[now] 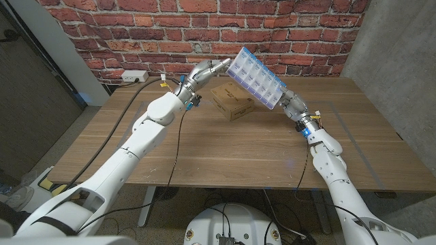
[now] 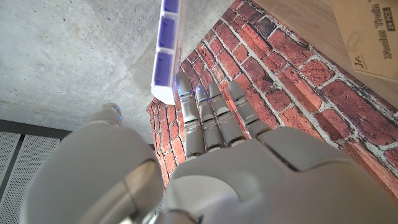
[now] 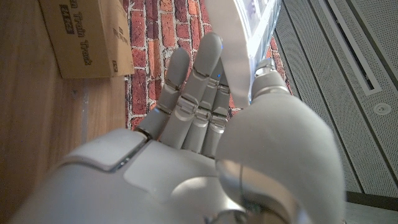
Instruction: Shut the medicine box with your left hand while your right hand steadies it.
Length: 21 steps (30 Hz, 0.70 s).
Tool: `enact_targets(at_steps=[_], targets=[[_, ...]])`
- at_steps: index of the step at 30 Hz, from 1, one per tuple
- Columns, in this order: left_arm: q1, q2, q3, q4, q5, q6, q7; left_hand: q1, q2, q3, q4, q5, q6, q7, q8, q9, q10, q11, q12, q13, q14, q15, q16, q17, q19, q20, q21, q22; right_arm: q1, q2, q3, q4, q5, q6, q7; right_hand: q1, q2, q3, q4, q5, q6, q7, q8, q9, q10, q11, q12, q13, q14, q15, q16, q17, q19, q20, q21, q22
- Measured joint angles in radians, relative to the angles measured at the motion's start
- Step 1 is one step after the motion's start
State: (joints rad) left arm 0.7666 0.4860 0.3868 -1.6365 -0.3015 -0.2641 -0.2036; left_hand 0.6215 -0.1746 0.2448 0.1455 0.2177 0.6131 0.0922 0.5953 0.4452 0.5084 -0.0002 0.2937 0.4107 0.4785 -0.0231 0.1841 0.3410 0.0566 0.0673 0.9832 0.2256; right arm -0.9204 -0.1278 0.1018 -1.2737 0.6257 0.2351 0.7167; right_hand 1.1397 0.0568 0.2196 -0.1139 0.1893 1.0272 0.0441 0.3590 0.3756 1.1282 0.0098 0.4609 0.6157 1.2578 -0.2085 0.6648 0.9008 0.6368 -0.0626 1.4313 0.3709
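The medicine box [image 1: 255, 77], a clear pill organiser with rows of bluish compartments, hangs tilted in the air above the table's far middle. My right hand [image 1: 291, 105] grips its lower right end; in the right wrist view the box [image 3: 247, 43] sits between the thumb and the fingers [image 3: 199, 93]. My left hand [image 1: 206, 71] reaches in from the left with its fingers straight, and the fingertips touch the box's upper left end. In the left wrist view the box's edge [image 2: 168, 50] stands just beside the outstretched fingers [image 2: 211, 118], with the thumb apart from it.
A brown cardboard box [image 1: 231, 101] lies on the wooden table [image 1: 225, 153] under the lifted organiser, also seen as the cardboard box [image 2: 367, 37] and the cardboard box [image 3: 87, 37]. A white power strip [image 1: 134, 75] sits at the brick wall, far left.
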Motion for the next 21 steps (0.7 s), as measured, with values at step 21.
enact_targets(at_steps=[21], targets=[[0.006, 0.060, 0.014, -0.035, 0.010, 0.014, -0.034, -0.024, 0.023, -0.257, -0.067, 0.120, -0.771, 0.028, -0.383, -0.061, -0.577, 0.093, -0.105, 0.004, -0.541, 0.119, 0.000, -0.058, -0.228, 0.035, -0.121, -0.009, -0.006, -0.002, -0.011, -0.013, -0.025, 0.010, -0.036, -0.003, 0.003, 0.000, 0.000, 0.004, 0.000, 0.000, -0.006, -0.002, 0.000, 0.000, -0.002, 0.000, 0.000, 0.000, 0.000, 0.000, -0.007, 0.000, 0.015, -0.022]])
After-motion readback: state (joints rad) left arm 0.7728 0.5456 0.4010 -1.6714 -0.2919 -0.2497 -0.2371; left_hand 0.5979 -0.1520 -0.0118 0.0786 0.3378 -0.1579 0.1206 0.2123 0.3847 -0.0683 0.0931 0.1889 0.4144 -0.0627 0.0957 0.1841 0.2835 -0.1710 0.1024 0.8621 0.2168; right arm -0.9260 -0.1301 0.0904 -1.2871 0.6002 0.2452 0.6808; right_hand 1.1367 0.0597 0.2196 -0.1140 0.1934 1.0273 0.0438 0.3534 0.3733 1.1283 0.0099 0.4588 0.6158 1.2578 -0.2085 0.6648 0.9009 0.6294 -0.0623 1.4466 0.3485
